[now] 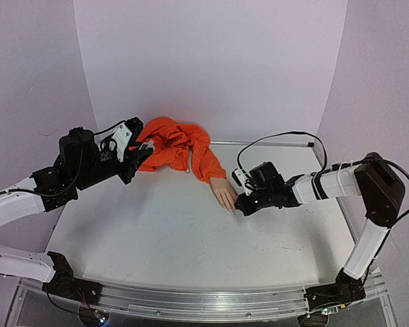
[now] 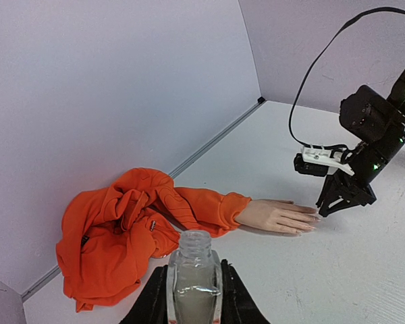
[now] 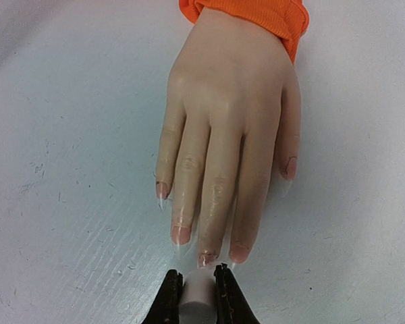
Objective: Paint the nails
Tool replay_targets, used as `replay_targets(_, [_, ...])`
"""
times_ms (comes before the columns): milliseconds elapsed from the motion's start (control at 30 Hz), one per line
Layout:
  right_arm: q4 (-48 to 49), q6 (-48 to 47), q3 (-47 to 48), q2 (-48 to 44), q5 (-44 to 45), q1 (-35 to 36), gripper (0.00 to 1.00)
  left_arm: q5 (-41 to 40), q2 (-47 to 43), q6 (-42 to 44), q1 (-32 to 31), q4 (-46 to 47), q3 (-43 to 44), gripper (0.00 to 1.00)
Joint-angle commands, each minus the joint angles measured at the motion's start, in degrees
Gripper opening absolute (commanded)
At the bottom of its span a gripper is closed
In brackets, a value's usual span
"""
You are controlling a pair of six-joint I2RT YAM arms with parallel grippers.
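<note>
1. At table centre the hand (image 1: pixel 225 194) lies palm down, fingers aimed at 5 o'clock in the top view. The nails (image 3: pixel 181 234) sit at the fingertips, facing up. The sleeve (image 1: pixel 177 146) is bunched toward 11 o'clock.
2. At the middle fingertip, the right gripper (image 3: pixel 196 275) is pinched narrow on a whitish cap (image 3: pixel 197 300). Bristles are hidden, so I can't tell if there's contact.
3. Out at 10 o'clock, the left gripper (image 2: pixel 194 270) clamps an open bottle (image 2: pixel 192 246) upright, well apart from the hand.
4. Risk: the hand looks unanchored, so a forward push likely shoves it instead of painting.
5. Risk: the nails are tiny, so slight sideways drift puts polish on skin or table.
6. Risk: the bottle is uncapped, so any left wrist tilt spills it.
7. Surface: the white table (image 1: pixel 157 231) is scuffed with a faint grain, and I'd judge it slick. Pale lilac walls (image 1: pixel 211 68) stand on three sides, with a metal rail (image 1: pixel 211 303) at 6 o'clock.
</note>
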Motion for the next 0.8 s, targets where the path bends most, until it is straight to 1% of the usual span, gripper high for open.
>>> replay_targets(0, [-0.5,0.6,-1.0,-1.5,-0.8,0.1,0.00,0.5,-0.7,0.1,0.2,3.0,0.2,0.00])
replay_targets(267, [-1.2,1.7,-2.6,-2.2,-0.9,0.2,0.00,1.0,-0.7,-0.1,0.2,3.0,0.3,0.00])
replay_targets(567, [-1.5,1.9,-2.3,-6.1,0.6,0.3,0.00,1.0,-0.7,-0.1,0.2,3.0,0.4,0.00])
replay_targets(767, [-0.8,1.2,-0.5,-4.1,1.0,0.3,0.00,0.9,-0.8,-0.1,0.2,3.0,0.5,0.00])
